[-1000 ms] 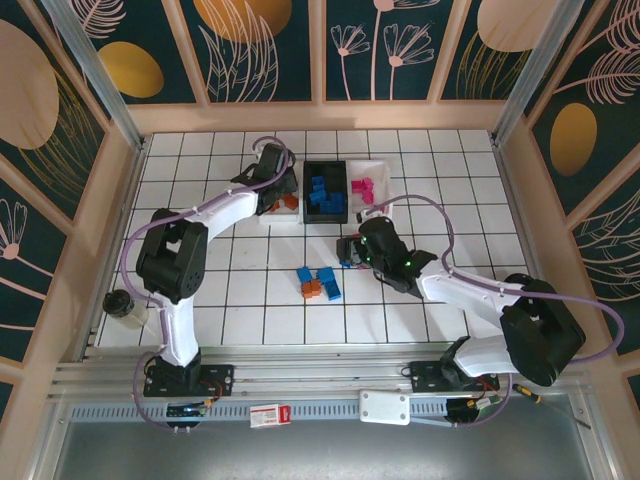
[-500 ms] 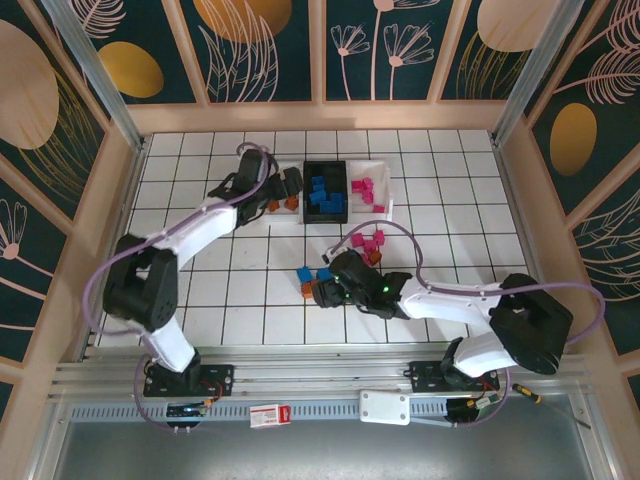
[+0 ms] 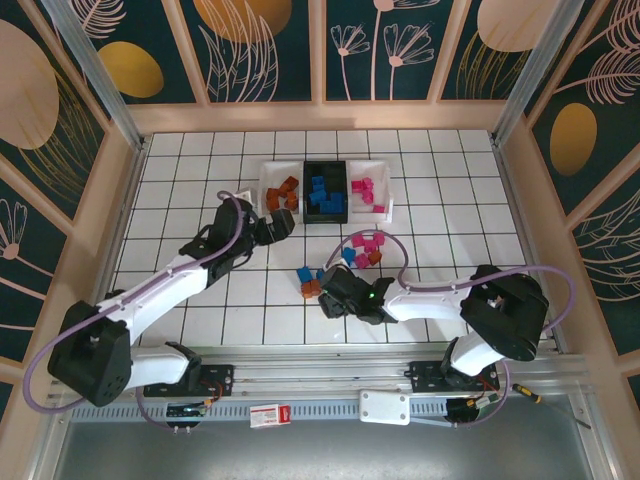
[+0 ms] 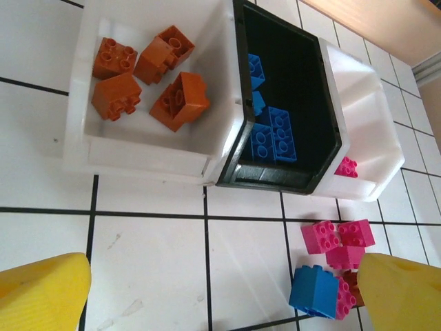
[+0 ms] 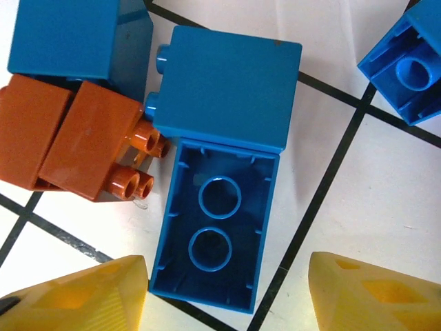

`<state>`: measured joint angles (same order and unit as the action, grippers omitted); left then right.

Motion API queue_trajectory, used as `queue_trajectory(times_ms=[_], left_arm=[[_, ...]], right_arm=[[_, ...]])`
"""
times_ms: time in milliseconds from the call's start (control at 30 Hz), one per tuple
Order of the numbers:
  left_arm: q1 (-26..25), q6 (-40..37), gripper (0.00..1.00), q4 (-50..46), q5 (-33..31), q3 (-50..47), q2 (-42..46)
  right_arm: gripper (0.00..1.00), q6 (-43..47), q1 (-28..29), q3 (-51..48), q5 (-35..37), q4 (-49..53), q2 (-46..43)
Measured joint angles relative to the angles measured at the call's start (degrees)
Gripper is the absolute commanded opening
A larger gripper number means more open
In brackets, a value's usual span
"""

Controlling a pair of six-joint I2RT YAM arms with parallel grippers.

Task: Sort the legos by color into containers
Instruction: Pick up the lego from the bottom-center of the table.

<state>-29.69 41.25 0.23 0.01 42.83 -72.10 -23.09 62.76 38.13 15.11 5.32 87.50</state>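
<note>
A white tabletop ruled with black grid lines sits inside pale wooden walls backed by dark teal panels with gold and pink plant drawings. Past the ribbed aluminium rail at the near edge lie a small white box with a red label and a white rounded plastic case. A dark round cup stands at the left edge.

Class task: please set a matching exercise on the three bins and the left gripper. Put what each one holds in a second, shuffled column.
Column A
1. left white bin
2. black bin
3. right white bin
4. left gripper

Column B
a. pink legos
b. nothing, jaws open
c. blue legos
d. orange-brown legos

Pairs: 1-d, 2-c, 3-a, 4-b
</note>
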Motion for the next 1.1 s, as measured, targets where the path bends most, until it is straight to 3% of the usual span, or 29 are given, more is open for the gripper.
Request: queue_trajectory(times_ms=[267, 567, 933, 1100], left_arm=[[0.0, 0.46, 0.99, -0.04, -0.02, -2.32, 3.82], [0.0, 0.68, 0.99, -0.09, -0.04, -4.57, 3.91], [0.0, 0.66, 0.99, -0.44, -0.07, -5.64, 3.91], [0.0, 0.66, 0.99, -0.46, -0.07, -6.27, 3.91]], right_arm=[[0.48, 0.5, -1.95, 0.17, -0.39, -3.02, 2.4], [0.22, 1.77, -3.28, 0.02, -2.16, -4.31, 2.08], [0.17, 1.55, -4.55, -4.37, -5.7, 2.08, -14.56], [0.17, 3.32, -10.05, 1.68, -8.76, 3.08, -16.31]])
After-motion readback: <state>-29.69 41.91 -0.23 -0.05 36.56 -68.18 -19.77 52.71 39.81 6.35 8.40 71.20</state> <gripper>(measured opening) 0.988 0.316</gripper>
